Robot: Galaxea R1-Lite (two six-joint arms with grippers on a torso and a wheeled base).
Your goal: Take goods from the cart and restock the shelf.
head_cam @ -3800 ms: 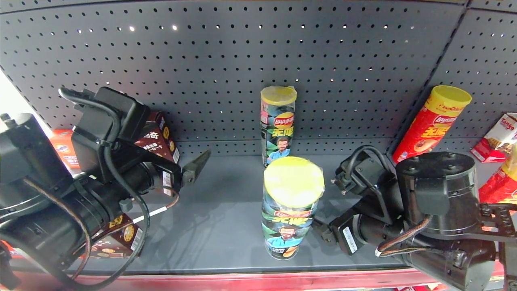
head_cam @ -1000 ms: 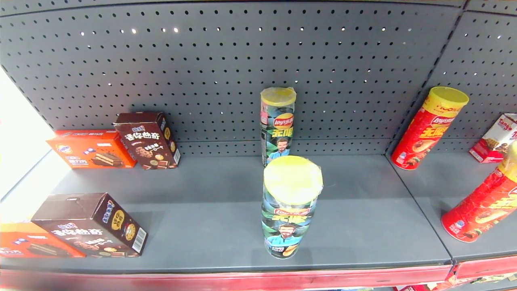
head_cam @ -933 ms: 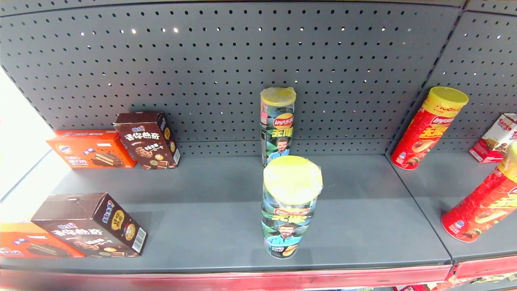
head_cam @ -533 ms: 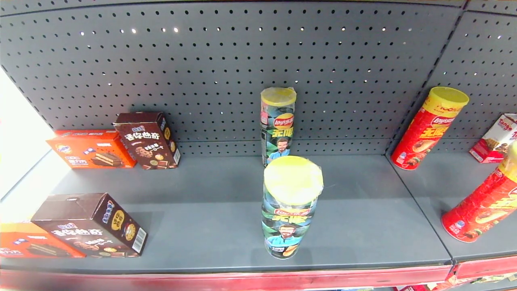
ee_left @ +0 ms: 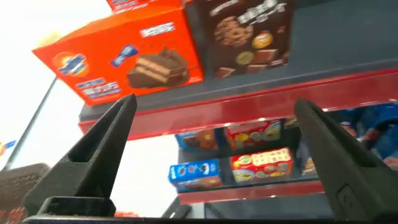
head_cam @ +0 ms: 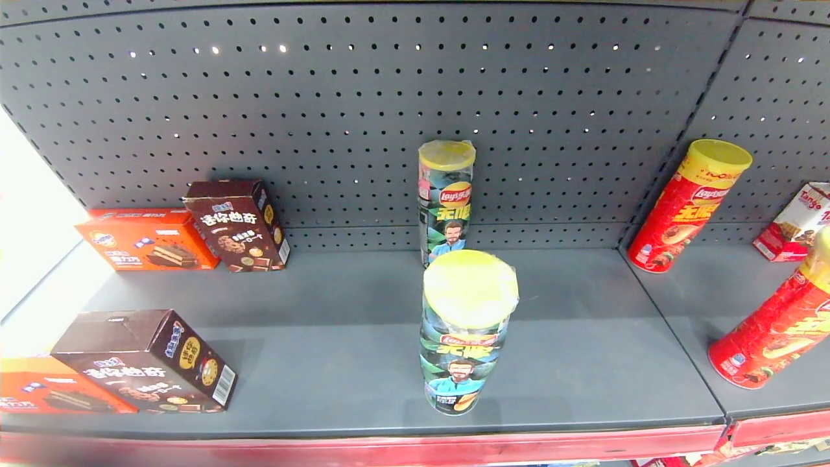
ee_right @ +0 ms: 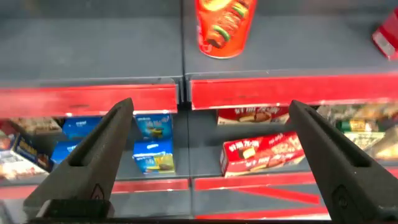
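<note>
We see a grey shelf (head_cam: pixel 324 337) with a red front edge and a perforated back wall (head_cam: pixel 324 117) behind it. Near the middle of the board two green cans with yellow lids stand upright, one behind the other: the front green can (head_cam: pixel 468 337) is close to the shelf's edge, and the back green can (head_cam: pixel 446 198) is right against the wall.

On the left, an orange back box (head_cam: pixel 146 239) and a brown back box (head_cam: pixel 237 224) sit side by side, touching, near the wall. A brown front box (head_cam: pixel 146 360) and an orange front box (head_cam: pixel 45 392) lie just beside each other at the edge.

On the next board to the right, a back red can (head_cam: pixel 687 204) stands by the wall and a front red can (head_cam: pixel 771 337) nearer the edge, well apart. A red and white box (head_cam: pixel 797 224) shows at the far right.

The left tool (ee_left: pixel 214 104) hangs in front of and below the shelf's red edge, its fingers spread wide and holding nothing. Beyond it we make out an orange box and a brown box on the board above.

The right tool (ee_right: pixel 210 104) is likewise spread and unloaded, level with the red edge below a red can. A lower shelf (ee_right: pixel 186 183) with small packs (ee_right: pixel 261 155) lies beyond it.
</note>
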